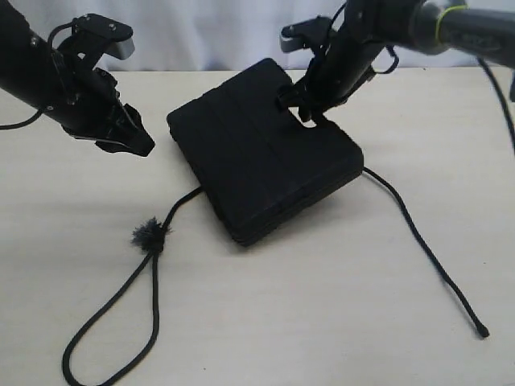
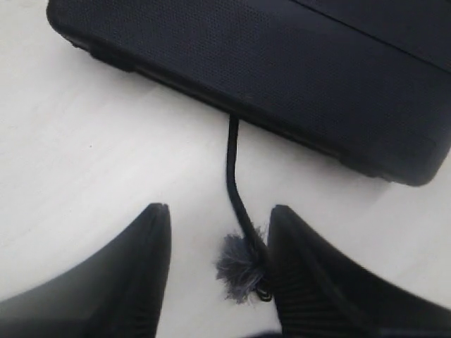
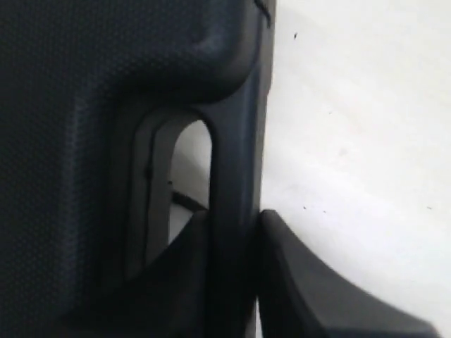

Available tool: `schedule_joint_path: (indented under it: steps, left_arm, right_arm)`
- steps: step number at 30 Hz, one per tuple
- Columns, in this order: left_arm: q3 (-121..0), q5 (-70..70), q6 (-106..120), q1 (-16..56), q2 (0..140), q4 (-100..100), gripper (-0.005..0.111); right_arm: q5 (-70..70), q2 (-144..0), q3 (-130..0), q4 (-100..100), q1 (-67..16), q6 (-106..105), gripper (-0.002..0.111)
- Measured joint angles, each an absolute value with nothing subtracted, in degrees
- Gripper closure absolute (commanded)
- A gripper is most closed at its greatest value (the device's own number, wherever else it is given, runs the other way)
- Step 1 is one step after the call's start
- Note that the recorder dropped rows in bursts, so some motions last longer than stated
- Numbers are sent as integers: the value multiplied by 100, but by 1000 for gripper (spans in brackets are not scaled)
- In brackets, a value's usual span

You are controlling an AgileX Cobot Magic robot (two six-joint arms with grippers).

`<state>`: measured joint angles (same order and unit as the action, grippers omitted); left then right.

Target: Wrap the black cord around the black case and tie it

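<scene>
1. Pale table: bearing everything.
2. Black case: lying mid-table, on top of the cord.
3. Black cord: passing under the case, looped beyond a fuzzy tuft on one side, trailing to a blunt tip on the other.
4. Right gripper: clamped on the case's handle bar.
5. Left gripper: partly open, holding nothing, hovering near the tuft.

Pale table, black case, black cord
</scene>
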<state>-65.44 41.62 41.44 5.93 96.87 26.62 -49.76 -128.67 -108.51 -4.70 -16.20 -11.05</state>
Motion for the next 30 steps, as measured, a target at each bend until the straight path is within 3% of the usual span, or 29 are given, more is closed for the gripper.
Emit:
schedule_joint_path:
  steps: [10, 19, 30]
  left_arm:
    - [-6544, 4191, 5393, 593, 9923, 4065, 65]
    - [-6544, 4347, 7112, 593, 10500, 5263, 65]
    - [-6544, 4176, 9207, 593, 10628, 7050, 65]
  right_arm:
    - [-5790, -11482, -10851, -339, -1874, -1139, 104]
    - [-5884, -11326, -10712, -273, -2458, -1139, 104]
    - [-5891, -11278, -10587, -425, -2526, -1150, 104]
